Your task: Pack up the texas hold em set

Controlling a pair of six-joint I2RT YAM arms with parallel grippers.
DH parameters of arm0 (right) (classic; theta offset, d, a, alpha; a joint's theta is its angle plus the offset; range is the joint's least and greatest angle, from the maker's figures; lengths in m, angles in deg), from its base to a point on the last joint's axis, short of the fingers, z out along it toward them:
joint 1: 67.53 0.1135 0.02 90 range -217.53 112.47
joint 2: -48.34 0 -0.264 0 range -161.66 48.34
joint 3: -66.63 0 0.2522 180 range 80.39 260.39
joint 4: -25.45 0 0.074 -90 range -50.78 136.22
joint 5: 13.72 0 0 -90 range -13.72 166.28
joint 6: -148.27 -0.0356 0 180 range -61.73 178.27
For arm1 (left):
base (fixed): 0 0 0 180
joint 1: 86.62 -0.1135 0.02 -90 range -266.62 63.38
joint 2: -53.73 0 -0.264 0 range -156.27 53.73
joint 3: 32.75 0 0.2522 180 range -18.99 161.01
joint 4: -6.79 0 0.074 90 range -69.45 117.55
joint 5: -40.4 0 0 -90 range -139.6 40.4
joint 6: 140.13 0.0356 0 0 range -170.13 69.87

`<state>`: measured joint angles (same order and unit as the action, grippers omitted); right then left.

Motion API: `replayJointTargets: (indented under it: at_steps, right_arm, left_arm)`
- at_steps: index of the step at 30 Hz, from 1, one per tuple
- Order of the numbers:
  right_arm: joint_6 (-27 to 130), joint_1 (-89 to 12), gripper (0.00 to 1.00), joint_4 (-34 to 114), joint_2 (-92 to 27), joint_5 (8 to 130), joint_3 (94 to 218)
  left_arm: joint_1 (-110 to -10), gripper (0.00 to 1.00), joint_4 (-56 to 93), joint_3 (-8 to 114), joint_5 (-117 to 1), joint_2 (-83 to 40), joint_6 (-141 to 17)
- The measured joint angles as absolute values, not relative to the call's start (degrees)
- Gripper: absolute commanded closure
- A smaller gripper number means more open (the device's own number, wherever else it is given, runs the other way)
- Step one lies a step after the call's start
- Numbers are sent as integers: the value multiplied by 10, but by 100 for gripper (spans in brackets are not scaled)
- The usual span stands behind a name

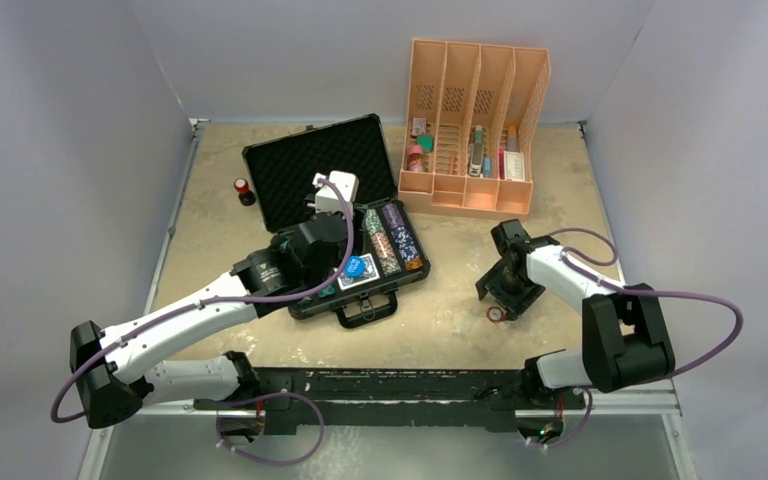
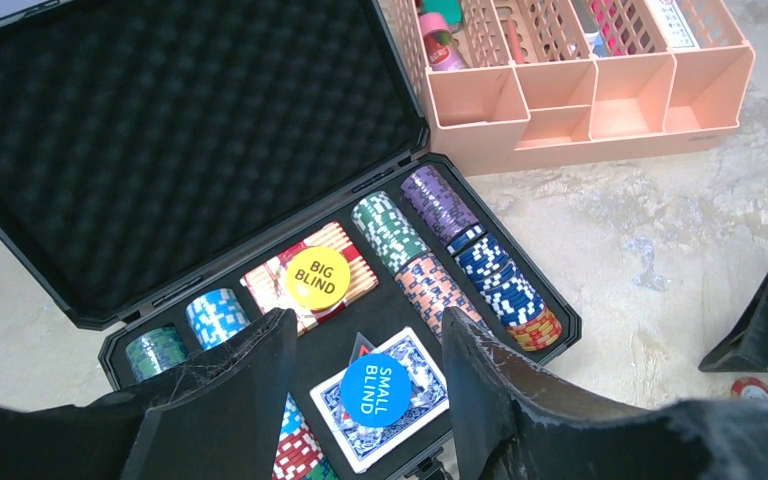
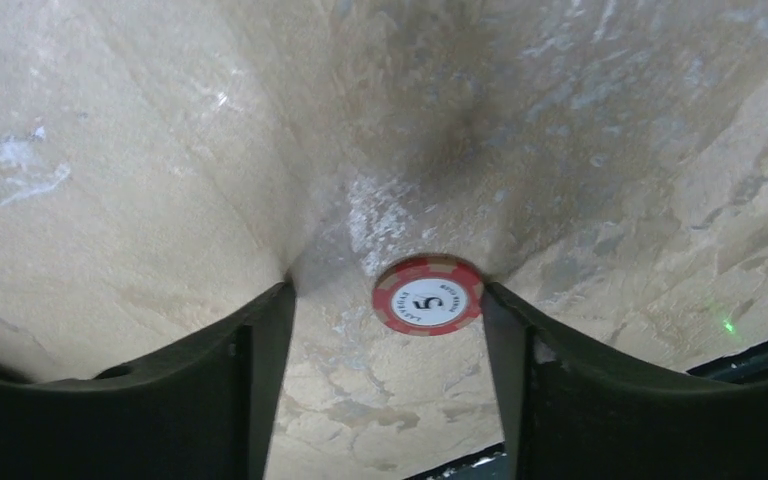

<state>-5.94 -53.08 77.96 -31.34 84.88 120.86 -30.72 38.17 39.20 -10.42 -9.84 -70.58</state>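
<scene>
With fingers spread wide, the right gripper (image 3: 387,300) straddles a lone red 5 chip (image 3: 427,295) lying flat on the table (image 3: 160,150) right of the briefcase (image 1: 290,170), where closing could skid or flip so thin a disc; the left gripper (image 2: 365,345) hangs wide and empty over the case.

A robot lab test cell: plain pale walls (image 1: 70,150) stand close around three sides of the stone-patterned table (image 1: 560,210), and at the table's near edge a black rail (image 1: 400,385) carries the left arm (image 1: 185,318) and right arm (image 1: 565,272), trailing purple cables (image 1: 705,300).
</scene>
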Motion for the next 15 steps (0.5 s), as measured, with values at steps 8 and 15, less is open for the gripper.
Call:
replayJointTargets:
  at_steps: [8,15]
  right_arm:
    - [12,-530,42,704,-307,796,1207]
    - [37,-528,26,688,-309,801,1214]
  left_arm:
    - [-307,45,382,392,-106,-110,-706]
    - [-307,45,382,392,-106,-114,-706]
